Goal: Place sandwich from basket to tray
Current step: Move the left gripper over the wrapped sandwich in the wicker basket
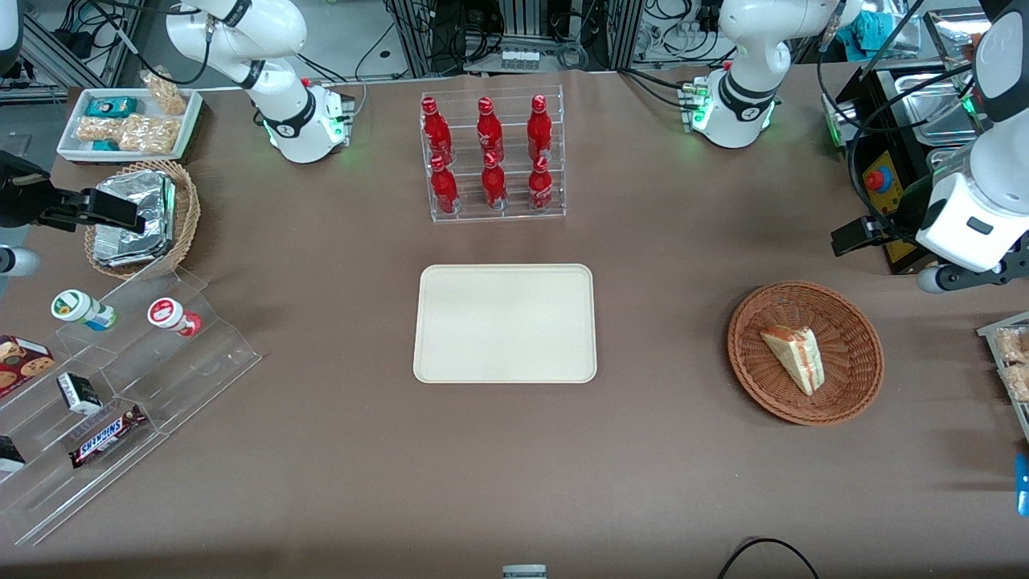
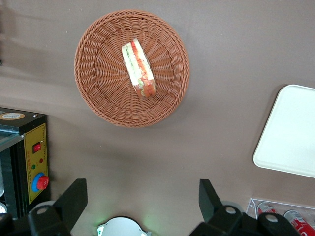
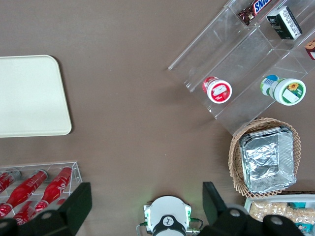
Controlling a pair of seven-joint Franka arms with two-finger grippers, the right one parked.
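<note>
The triangular clear-wrapped white-bread sandwich lies on its side in the round reddish-brown wicker basket, at three o'clock from the bare cream rectangular tray on the brown desk. The left arm's end effector hovers above, fingers spread, holding nothing. The sandwich looks light, soft and slippery-wrapped; a gentle pinch across the bread faces at mid-wedge seems safest.

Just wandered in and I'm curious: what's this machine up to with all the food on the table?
It's meant to move the sandwich from the basket to the tray. Nothing is picked up yet: the sandwich lies in the basket and the tray is bare. The end effector hangs open above the table, beside the basket and farther from the front camera.
</note>
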